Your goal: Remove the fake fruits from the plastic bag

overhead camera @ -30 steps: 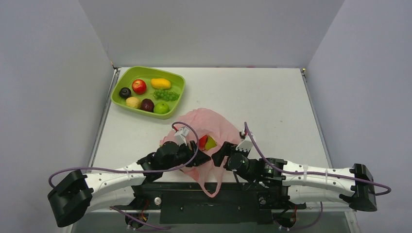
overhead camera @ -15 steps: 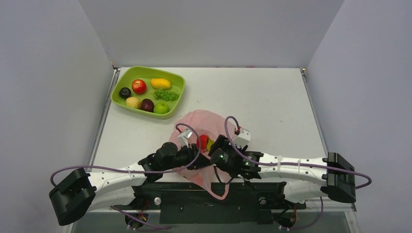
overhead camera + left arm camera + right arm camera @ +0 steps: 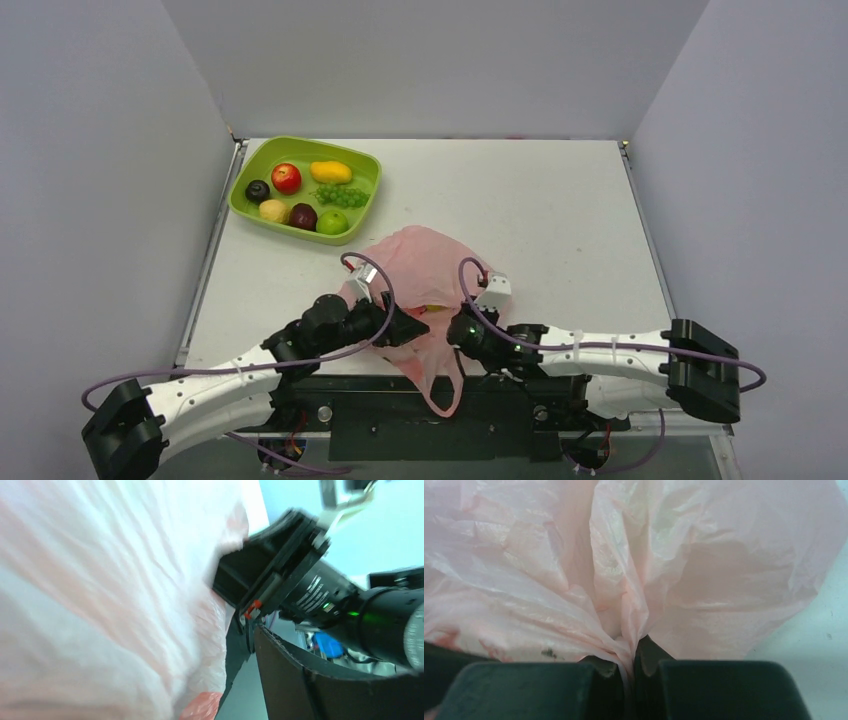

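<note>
The pink plastic bag [image 3: 428,262] lies crumpled near the table's front edge, one handle loop [image 3: 445,385] hanging over it. My right gripper [image 3: 457,326] is at the bag's near right side. In the right wrist view it is shut on a pinched fold of the plastic bag [image 3: 631,652]. My left gripper [image 3: 405,326] is open at the bag's near left side. Its one visible finger [image 3: 325,685] stands apart from the plastic bag [image 3: 110,605], which hides the other. A yellow-red sliver of fruit [image 3: 432,308] shows between the grippers. Several fake fruits [image 3: 287,178] lie in the tray.
The lime-green tray [image 3: 362,160] stands at the back left with a mango [image 3: 331,172] and grapes [image 3: 340,195] among the fruits. Grey walls close in the table on three sides. My right arm's black wrist [image 3: 295,575] is close in front of the left gripper.
The right gripper moved left into the bag's edge and shut on a fold. The left gripper pulled back slightly and opened wider. The bag now covers most of the red and green fruit.
</note>
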You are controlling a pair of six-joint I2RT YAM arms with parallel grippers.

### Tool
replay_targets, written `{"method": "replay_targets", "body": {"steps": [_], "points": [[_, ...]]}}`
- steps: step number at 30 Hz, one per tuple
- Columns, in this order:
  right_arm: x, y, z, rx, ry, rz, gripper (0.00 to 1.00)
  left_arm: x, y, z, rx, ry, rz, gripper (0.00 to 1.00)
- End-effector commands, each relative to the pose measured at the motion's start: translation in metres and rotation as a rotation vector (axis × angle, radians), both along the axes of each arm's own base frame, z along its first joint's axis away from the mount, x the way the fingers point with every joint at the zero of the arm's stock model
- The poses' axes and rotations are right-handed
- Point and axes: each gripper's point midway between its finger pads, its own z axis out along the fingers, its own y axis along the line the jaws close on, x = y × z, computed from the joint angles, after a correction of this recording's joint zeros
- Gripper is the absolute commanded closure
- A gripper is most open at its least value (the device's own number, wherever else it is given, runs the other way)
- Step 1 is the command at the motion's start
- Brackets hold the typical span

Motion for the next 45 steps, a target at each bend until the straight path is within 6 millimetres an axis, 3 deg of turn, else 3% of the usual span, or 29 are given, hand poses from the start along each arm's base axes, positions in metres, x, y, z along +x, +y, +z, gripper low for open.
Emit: {"method": "replay_targets", "body": {"steps": [1, 6, 9, 12, 15, 25, 35, 41, 45], "points": [[-0.01, 0.029, 0.023, 0.208, -0.15, 0.279, 1.0, 0.022, 0.018, 0.018, 0.044, -0.074, 0.099, 0.27], [-0.02, 0.054, 0.061, 0.405, -0.242, 0.462, 1.0, 0.027, 0.012, 0.016, 0.041, -0.098, 0.08, 0.25], [-0.027, 0.064, 0.076, 0.512, -0.254, 0.502, 1.0, 0.03, 0.004, 0.0, 0.107, -0.092, 0.066, 0.27], [-0.031, 0.067, 0.068, 0.537, -0.226, 0.519, 1.0, 0.038, 0.003, -0.015, 0.186, -0.121, 0.11, 0.28], [-0.031, 0.067, 0.063, 0.544, -0.211, 0.519, 1.0, 0.056, 0.016, -0.026, 0.318, -0.179, 0.241, 0.27], [-0.03, 0.047, 0.035, 0.48, -0.148, 0.474, 1.0, 0.1, 0.022, -0.014, 0.392, -0.242, 0.466, 0.19], [-0.034, 0.02, 0.015, 0.49, -0.122, 0.441, 1.0, 0.136, -0.009, -0.02, 0.423, -0.282, 0.487, 0.17], [-0.037, 0.016, 0.012, 0.483, -0.118, 0.46, 1.0, 0.154, -0.032, -0.064, 0.494, -0.238, 0.479, 0.07], [-0.039, 0.011, 0.007, 0.478, -0.112, 0.46, 1.0, 0.145, -0.064, -0.068, 0.382, -0.22, 0.38, 0.06]]}}
